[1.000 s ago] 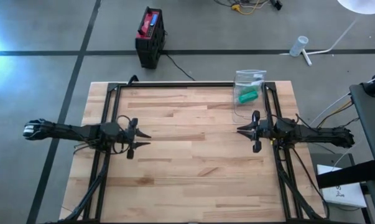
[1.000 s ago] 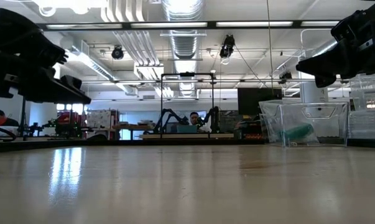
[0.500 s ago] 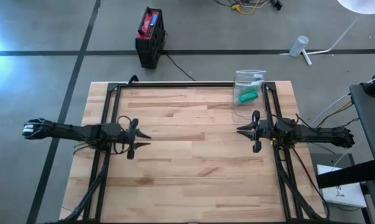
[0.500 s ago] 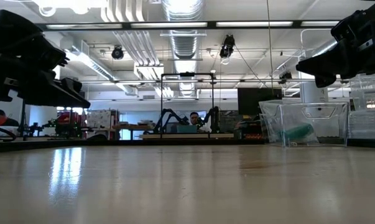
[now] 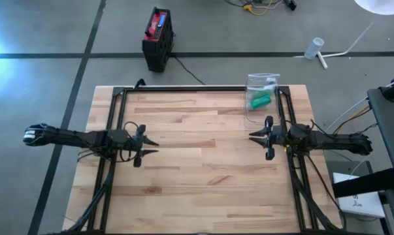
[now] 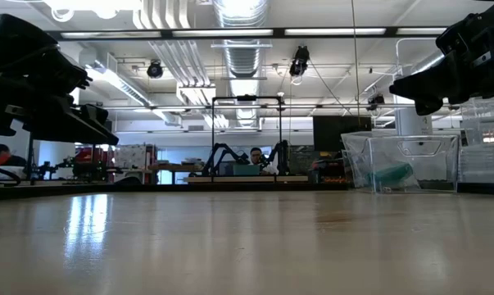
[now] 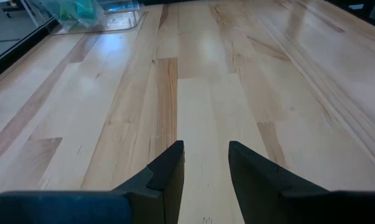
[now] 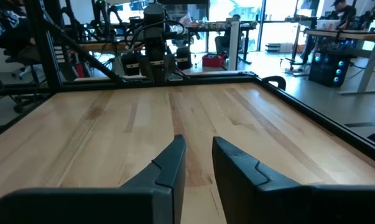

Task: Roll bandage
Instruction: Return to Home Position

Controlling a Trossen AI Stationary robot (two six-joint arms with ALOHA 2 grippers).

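My right pincer (image 5: pixel 251 137) hangs over the surface (image 5: pixel 197 176) with its fingers only a narrow slot apart and nothing between them. My left pincer (image 5: pixel 155 147) faces it from across the boards, parted a little wider and just as empty.

The rolled dark green bandage (image 5: pixel 260 100) lies inside the transparent bin (image 5: pixel 259 117). That bin is not in front of my right fingertips. It stands just beside that pincer, off to the side, toward the far rail. The roll's long axis runs slantwise to the line my right fingers point along. From my left pincer the bin is well apart, ahead and off to one side, at the opposite end of the surface.

So the right arm is by far the nearer one. I judge the packing done, with only the retreat to rest left. For that, my right pincer should draw straight back along its own line, without swinging sideways into the bin wall.
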